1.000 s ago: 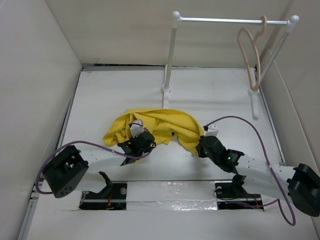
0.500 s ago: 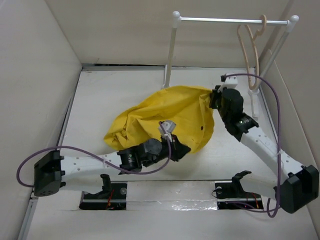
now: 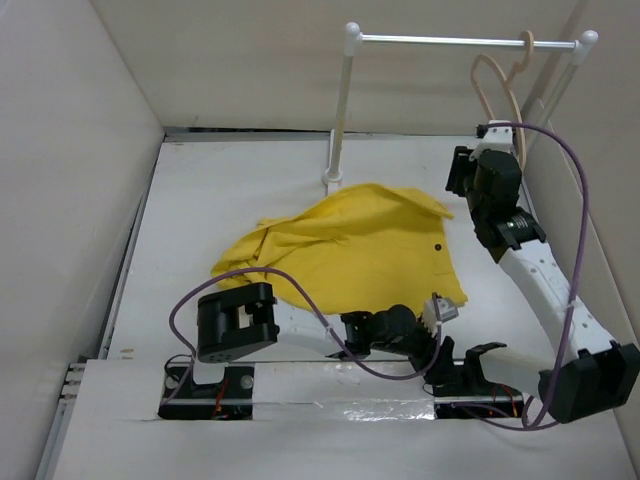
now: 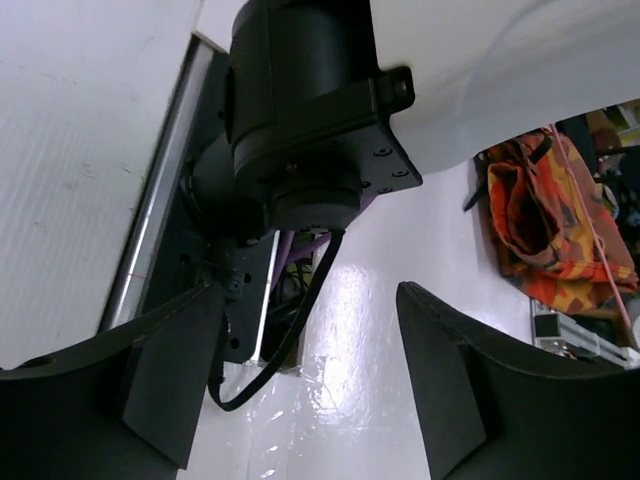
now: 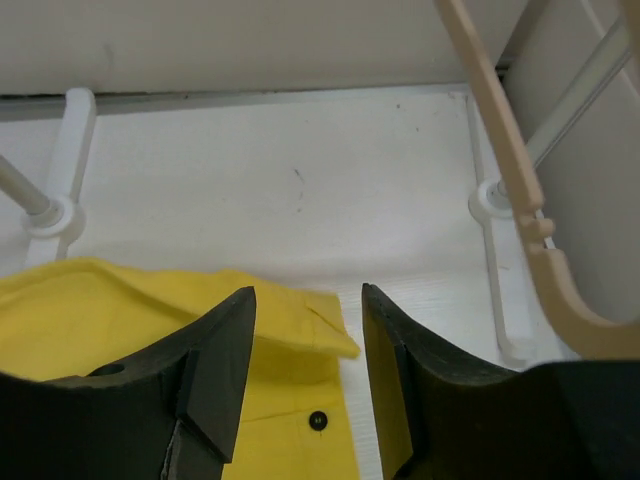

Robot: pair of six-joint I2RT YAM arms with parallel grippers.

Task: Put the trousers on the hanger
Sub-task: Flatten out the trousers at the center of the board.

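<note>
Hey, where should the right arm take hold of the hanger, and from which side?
Probably the hanger on its slim sloping arm below the hook, closing the right gripper across it from the open table side. It hangs freely from the rack bar, and the rack post stands close behind it.

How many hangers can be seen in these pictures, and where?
1. The hanger hangs by its hook at the right end of the rack bar. No other hanger shows in any view.
</note>
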